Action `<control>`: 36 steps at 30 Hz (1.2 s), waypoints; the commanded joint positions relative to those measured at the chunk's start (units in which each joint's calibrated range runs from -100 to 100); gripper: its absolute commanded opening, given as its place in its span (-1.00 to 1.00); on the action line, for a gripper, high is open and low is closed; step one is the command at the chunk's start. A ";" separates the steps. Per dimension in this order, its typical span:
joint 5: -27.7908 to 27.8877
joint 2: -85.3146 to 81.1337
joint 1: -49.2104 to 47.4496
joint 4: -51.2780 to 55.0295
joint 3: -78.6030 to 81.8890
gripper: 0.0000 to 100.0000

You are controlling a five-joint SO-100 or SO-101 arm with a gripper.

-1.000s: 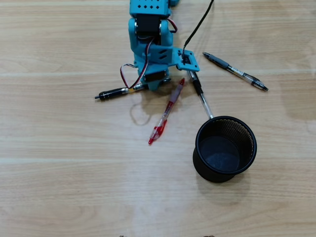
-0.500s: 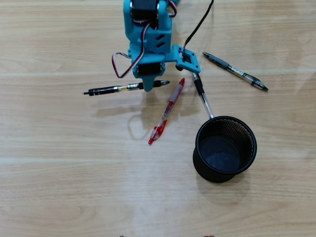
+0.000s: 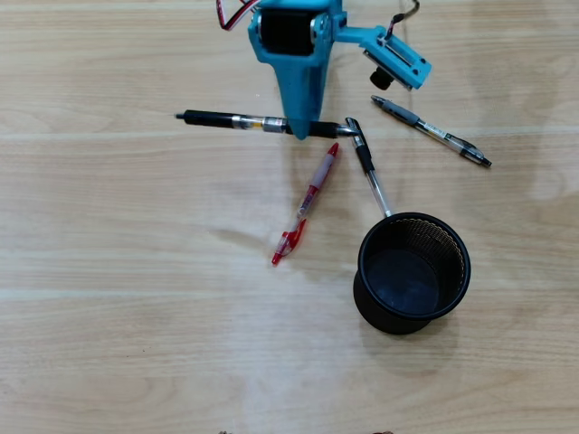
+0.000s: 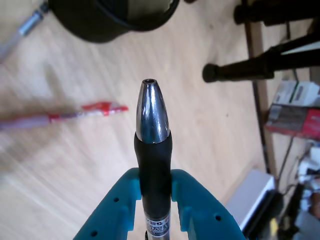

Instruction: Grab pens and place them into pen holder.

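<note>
Clamping black click pen point(image 3: 237, 121) crosswise, teal gripper point(image 3: 303, 127) holds it level above table point(image 3: 109, 298), silver tip right in overhead view. Wrist view: small print on barrel label, too blurred to read, perhaps digits. Red pen point(image 3: 306, 202) lies diagonal at centre. Black pen point(image 3: 369, 174) touches mesh pen holder point(image 3: 412, 271) rim. Last black pen point(image 3: 431, 131) lies upper right, apart.
</note>
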 commanded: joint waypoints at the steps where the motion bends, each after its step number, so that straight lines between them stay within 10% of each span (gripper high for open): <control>1: -8.97 -3.25 -2.51 -0.55 -3.22 -0.96; 18: -30.35 7.14 -12.83 -35.62 -3.22 -0.96; 36: -33.91 16.78 -12.83 -52.72 -3.13 -0.96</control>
